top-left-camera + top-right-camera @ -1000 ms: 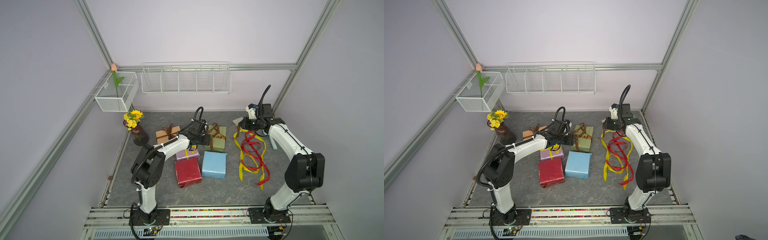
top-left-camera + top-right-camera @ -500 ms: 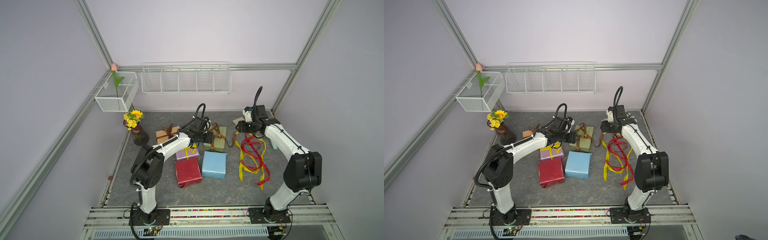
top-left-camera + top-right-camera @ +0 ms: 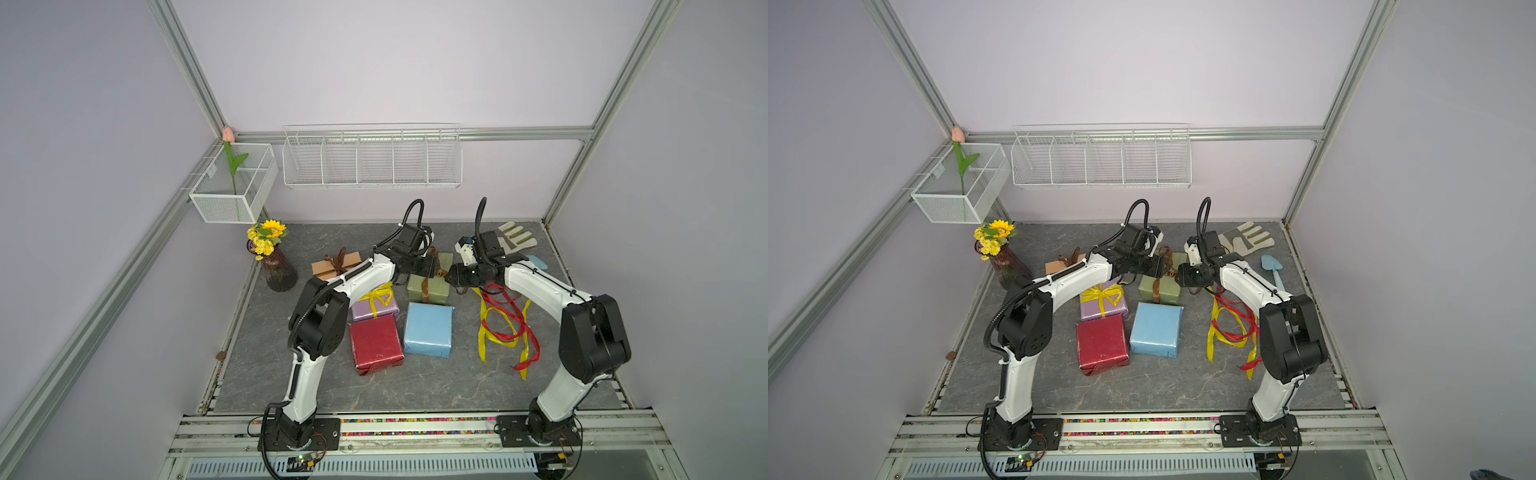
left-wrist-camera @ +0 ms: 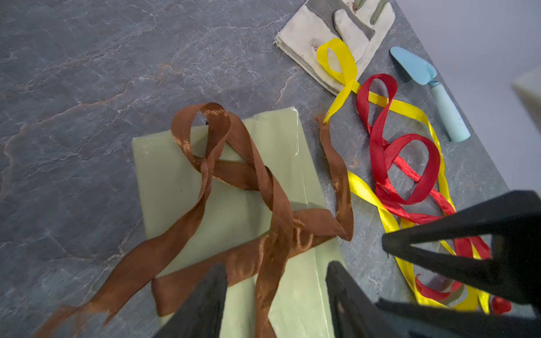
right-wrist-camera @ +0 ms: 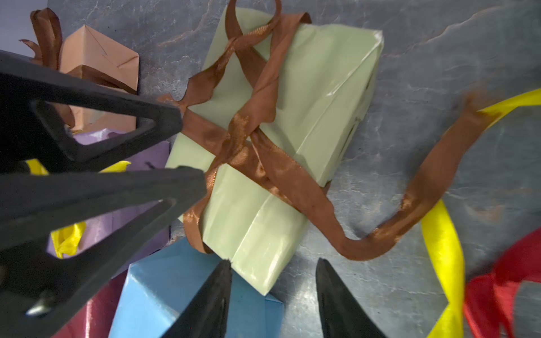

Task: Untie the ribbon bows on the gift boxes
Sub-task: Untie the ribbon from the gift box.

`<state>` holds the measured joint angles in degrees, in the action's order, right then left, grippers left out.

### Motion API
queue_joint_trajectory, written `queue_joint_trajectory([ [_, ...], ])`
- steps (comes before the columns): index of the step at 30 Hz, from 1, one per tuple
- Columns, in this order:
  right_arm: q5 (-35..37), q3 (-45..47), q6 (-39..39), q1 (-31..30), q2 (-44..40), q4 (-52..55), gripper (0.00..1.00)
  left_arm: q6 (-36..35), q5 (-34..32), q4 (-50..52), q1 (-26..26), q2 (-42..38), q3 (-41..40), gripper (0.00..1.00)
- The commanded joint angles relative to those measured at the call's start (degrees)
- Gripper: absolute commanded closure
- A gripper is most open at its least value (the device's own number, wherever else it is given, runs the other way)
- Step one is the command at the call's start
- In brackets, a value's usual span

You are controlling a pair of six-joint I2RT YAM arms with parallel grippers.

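Observation:
The olive green gift box (image 3: 430, 286) lies toward the back of the table. A brown ribbon (image 4: 240, 175) crosses it in a loosened bow: one loop stands and a long tail (image 5: 424, 190) trails on the table. My left gripper (image 4: 276, 264) is open just above the box, and a ribbon strand lies ungripped between its spread fingers. My right gripper (image 5: 272, 260) is open over a corner of the box and holds nothing. In a top view the two grippers face each other across the box. The tan box (image 3: 334, 266) carries a brown bow, the lilac box (image 3: 374, 305) a yellow one.
A red box (image 3: 376, 343) and a light blue box (image 3: 428, 334) lie bare in front. Loose yellow and red ribbons (image 3: 503, 328) sprawl at the right. A work glove (image 3: 515, 239) and a blue trowel (image 3: 1273, 270) lie at the back right, a flower vase (image 3: 276, 266) at the back left.
My right gripper has opened, let go of the brown ribbon tail and swung left toward the green box. My left gripper has shifted slightly right over the box.

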<state>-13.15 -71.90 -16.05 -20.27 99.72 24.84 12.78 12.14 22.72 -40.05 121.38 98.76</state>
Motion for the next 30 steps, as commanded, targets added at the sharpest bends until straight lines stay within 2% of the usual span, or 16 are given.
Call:
queue_joint_trajectory([
  [1, 0.75, 1.44, -2.76, -1.06, 1.12, -3.57, 0.47, -1.81, 0.12, 2.61, -0.29, 2.04, 2.30, 0.43],
  [14, 1.11, 3.95, -5.98, -1.15, 4.46, -8.22, 0.46, -1.59, 2.22, 0.66, -0.64, 5.35, 3.80, 0.50],
  [24, 1.11, 4.91, -6.97, -1.12, 6.26, -9.76, 0.46, -0.06, 1.73, 0.52, -0.64, 5.07, 3.55, 0.71],
  [30, 0.15, 4.84, -8.32, -1.17, 7.88, -11.50, 0.46, 1.60, 0.35, -0.17, -0.64, -1.50, -1.20, 0.94],
])
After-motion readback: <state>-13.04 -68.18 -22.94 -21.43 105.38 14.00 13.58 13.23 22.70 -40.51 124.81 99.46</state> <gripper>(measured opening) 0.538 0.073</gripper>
